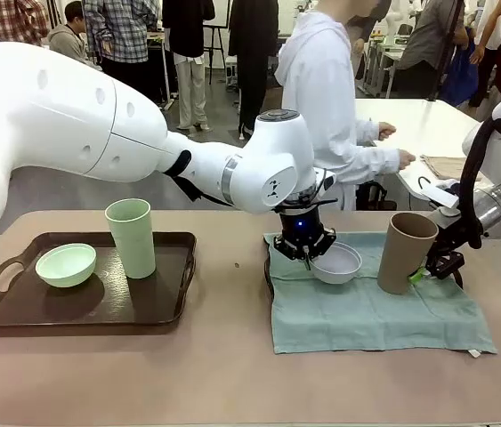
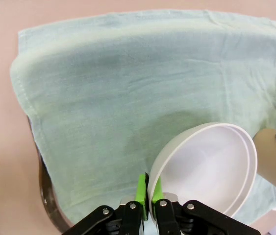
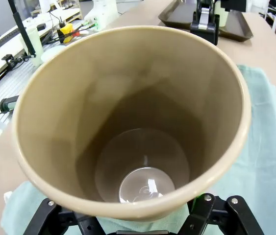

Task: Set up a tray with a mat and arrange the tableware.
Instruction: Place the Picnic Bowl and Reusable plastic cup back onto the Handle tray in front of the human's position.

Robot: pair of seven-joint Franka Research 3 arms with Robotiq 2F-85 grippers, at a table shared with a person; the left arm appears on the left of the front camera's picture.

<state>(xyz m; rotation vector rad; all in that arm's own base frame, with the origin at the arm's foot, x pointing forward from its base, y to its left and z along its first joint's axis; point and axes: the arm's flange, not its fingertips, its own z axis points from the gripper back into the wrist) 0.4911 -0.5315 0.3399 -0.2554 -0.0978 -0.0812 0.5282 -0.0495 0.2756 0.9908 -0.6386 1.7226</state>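
The left gripper (image 2: 148, 188) is clamped tight on the rim of the small white bowl (image 2: 206, 166), tilted over the pale green mat (image 1: 366, 311). The right gripper (image 1: 434, 267), jaws wide, is at the tall brown cup (image 1: 406, 252) near its base, on the mat's right side.

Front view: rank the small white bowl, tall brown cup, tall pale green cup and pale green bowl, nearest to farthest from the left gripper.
1. Small white bowl, in the left gripper.
2. Tall brown cup, to its right.
3. Tall pale green cup, on the tray.
4. Pale green bowl, farthest left.
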